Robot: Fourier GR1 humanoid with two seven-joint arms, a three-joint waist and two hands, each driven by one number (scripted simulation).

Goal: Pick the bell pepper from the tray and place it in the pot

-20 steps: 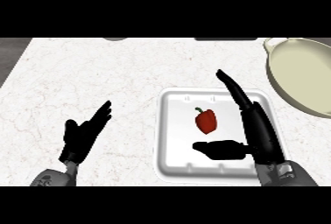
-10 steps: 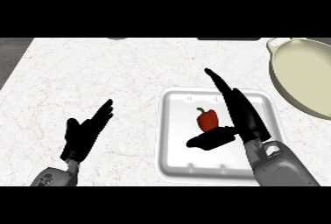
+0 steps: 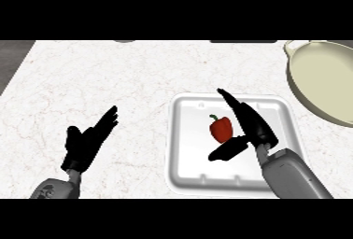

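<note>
Pepper [image 3: 221, 130] sits stem-up in tray [image 3: 180, 154], just left of right hand [image 3: 257, 133], between its straight, spread fingers and thumb. Left hand [image 3: 88, 142] rests open, well apart.

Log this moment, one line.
right hand: open beside red bell pepper on white square tray | left hand: open, resting | cream pot: upper right
</note>
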